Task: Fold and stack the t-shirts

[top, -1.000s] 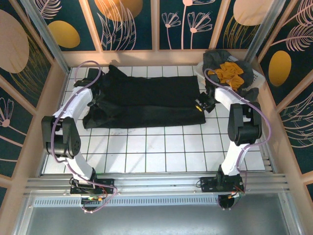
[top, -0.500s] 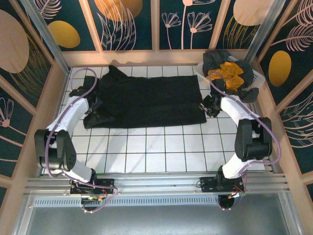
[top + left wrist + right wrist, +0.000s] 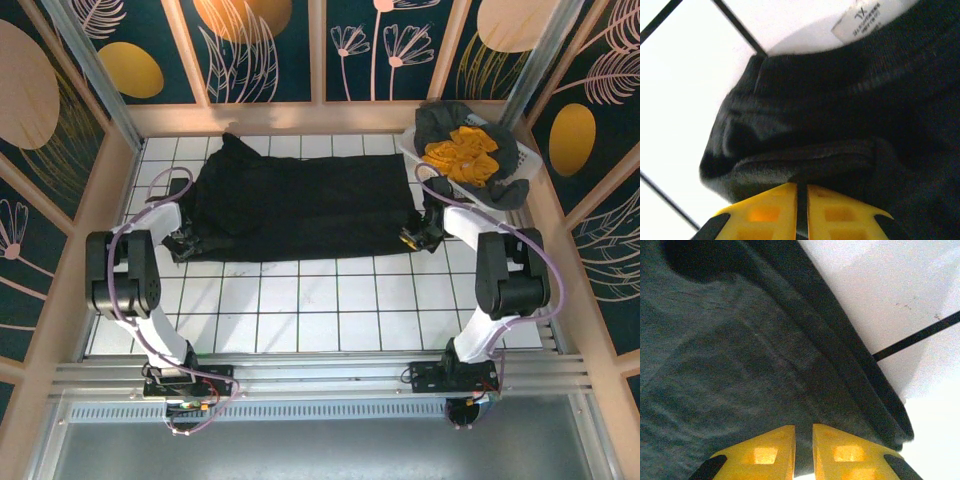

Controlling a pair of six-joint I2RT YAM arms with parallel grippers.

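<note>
A large black t-shirt (image 3: 300, 205) lies spread flat across the far half of the white tiled table. My left gripper (image 3: 182, 240) is at its near left corner, and in the left wrist view the yellow jaws (image 3: 801, 184) are pinched on a bunched dark hem (image 3: 805, 165) below a white size label (image 3: 860, 17). At the shirt's near right corner, my right gripper (image 3: 410, 238) is shut on the cloth's edge (image 3: 804, 426), with black fabric (image 3: 740, 365) spreading beyond the fingers. A mustard-yellow t-shirt (image 3: 462, 155) and a dark grey one (image 3: 440, 122) are heaped at the back right.
The white lattice basket (image 3: 531, 160) under the heaped shirts stands in the back right corner against the wooden wall. Bare white tiles (image 3: 300, 310) run between the shirt and the arm bases. Wooden rails border the table on the back, left and right.
My left gripper came from the shirt's far left side to its near left corner, and both pairs of jaws closed on the cloth. The shirt now lies flatter.
</note>
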